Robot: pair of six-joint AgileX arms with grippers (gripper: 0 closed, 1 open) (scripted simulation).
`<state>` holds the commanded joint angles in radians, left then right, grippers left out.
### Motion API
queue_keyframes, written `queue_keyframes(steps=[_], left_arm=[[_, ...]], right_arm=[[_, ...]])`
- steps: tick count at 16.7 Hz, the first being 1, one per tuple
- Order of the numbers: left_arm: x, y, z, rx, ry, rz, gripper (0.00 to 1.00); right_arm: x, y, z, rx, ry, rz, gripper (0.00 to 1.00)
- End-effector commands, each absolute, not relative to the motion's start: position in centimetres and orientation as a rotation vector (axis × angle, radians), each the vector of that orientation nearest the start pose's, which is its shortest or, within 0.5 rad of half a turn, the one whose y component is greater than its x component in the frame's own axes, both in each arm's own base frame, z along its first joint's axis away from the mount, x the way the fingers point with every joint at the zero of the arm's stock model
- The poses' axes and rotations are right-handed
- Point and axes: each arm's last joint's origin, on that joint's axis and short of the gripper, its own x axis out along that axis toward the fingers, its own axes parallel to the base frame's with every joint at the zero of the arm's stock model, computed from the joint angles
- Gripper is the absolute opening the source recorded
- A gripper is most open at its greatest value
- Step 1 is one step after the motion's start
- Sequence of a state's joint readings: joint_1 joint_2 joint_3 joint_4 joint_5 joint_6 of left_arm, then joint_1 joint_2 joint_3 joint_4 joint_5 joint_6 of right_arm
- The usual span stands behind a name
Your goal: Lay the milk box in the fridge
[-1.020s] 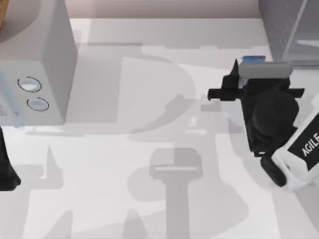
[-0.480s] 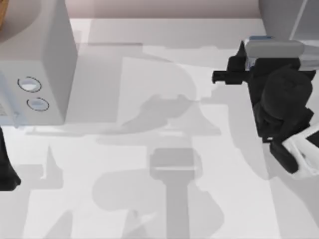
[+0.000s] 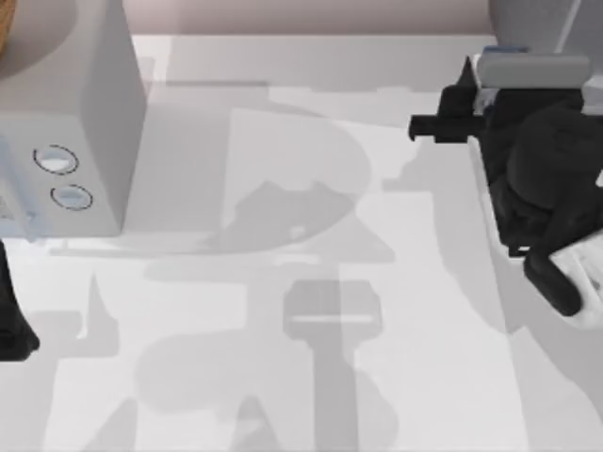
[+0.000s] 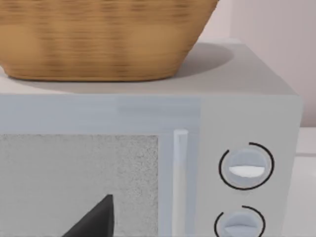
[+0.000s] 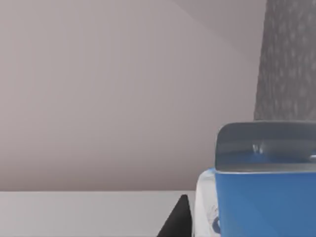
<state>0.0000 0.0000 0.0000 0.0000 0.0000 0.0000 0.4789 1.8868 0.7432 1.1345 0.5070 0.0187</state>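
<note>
One carton, the milk box (image 3: 499, 52), sits pinched in the right gripper (image 3: 513, 71) at the upper right of the top view, just beside the fridge (image 3: 528, 19). Keep it level and enter slowly past the speckled wall (image 5: 291, 59). Open table (image 3: 283, 141) lies leftward. The left arm (image 3: 11, 320) is parked at lower left; its fingers I cannot tell.

White table (image 3: 283, 395) under layered grey shadows; plain pinkish wall (image 5: 123, 89) behind.

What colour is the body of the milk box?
Blue, with a white edge, on the milk box; the right wrist view shows it best.
</note>
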Motion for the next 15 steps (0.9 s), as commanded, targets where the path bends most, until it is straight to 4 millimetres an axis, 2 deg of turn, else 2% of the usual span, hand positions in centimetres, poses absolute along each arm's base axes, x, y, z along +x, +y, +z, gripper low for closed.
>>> queue_keyframes(steps=[4,8,11,15], left_arm=[[10.6,-0.1,16.0,0.000,0.000,0.000,1.00],[10.6,-0.1,16.0,0.000,0.000,0.000,1.00],[10.6,-0.1,16.0,0.000,0.000,0.000,1.00],[10.6,-0.1,16.0,0.000,0.000,0.000,1.00]], right_arm=[[32.6,15.1,15.4,0.005,-0.005,-0.020,0.00],[32.0,12.4,18.2,0.008,-0.037,-0.083,0.00],[30.1,10.0,20.7,0.003,-0.046,-0.093,0.00],[25.8,6.7,23.2,-0.004,-0.041,-0.076,0.00]])
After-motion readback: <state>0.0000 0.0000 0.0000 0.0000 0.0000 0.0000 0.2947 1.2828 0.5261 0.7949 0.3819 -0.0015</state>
